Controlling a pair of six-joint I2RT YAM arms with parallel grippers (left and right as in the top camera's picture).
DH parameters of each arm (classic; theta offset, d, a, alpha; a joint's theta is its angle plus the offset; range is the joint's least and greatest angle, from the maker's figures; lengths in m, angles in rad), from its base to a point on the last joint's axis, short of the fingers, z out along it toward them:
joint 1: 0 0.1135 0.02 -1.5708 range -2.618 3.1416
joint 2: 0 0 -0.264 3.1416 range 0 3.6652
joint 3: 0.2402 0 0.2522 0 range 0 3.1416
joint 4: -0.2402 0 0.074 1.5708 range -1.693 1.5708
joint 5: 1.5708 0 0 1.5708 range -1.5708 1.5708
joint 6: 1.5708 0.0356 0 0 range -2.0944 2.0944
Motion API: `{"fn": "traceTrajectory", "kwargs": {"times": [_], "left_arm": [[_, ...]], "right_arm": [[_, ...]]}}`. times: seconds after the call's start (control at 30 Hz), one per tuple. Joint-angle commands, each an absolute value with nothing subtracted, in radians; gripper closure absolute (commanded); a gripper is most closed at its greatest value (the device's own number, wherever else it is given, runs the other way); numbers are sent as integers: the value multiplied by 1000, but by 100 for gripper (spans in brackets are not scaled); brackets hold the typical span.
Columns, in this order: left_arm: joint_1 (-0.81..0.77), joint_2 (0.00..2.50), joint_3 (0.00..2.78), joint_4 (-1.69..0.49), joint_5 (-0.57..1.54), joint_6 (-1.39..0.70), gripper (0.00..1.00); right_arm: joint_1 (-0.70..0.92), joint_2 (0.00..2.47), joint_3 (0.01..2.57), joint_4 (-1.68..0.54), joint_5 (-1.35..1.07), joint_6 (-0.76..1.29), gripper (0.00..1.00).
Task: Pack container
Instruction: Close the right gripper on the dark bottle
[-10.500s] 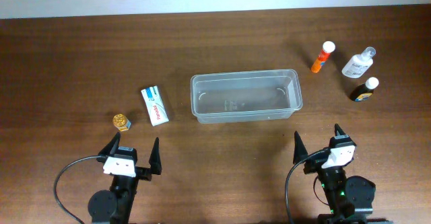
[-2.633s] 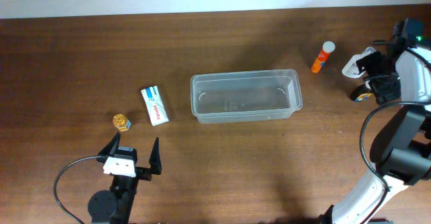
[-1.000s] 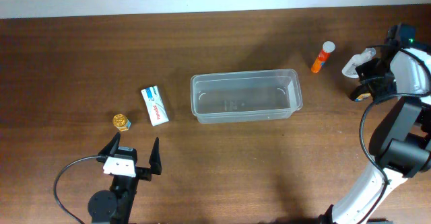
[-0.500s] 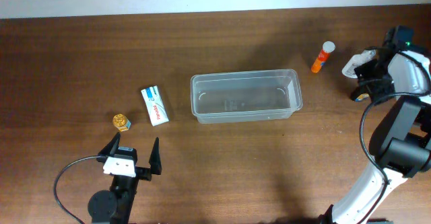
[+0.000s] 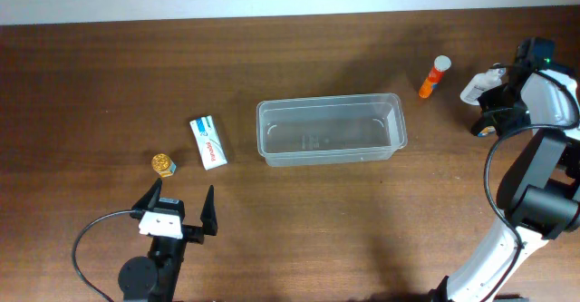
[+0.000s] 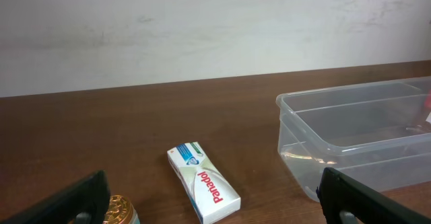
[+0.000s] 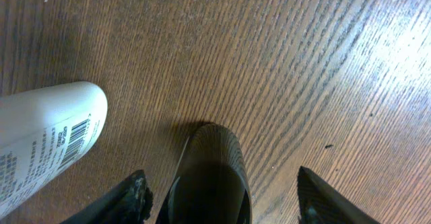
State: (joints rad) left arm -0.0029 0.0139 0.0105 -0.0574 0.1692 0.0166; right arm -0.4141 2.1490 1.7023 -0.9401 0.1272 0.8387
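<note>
Lab-like: wooden table (image 5: 91, 84), white wall (image 6: 202, 29)

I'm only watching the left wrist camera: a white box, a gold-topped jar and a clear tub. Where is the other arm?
Observer: The right gripper is at the far right end of the table, past the container, around a small dark bottle.
Operator: Has it grabbed that bottle?
Observer: Not by its wrist view. The jaws stand open on either side of the dark bottle, with a clear gap on one side.
Operator: Anything else over there?
Observer: An orange bottle with a white cap lies between the container and that gripper.
</note>
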Motion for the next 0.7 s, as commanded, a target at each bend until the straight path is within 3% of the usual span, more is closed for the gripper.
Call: {"fn": "traceTrajectory", "kwargs": {"times": [0.0, 0.2, 0.67], "left_arm": [[5, 5, 10, -65, 187, 31, 1], [5, 5, 10, -65, 187, 31, 1], [5, 5, 10, -65, 187, 31, 1]], "right_arm": [[-413, 2168, 1693, -942, 147, 846, 40], [-413, 2168, 1691, -953, 139, 847, 47], [-413, 2168, 1600, -884, 136, 904, 48]]}}
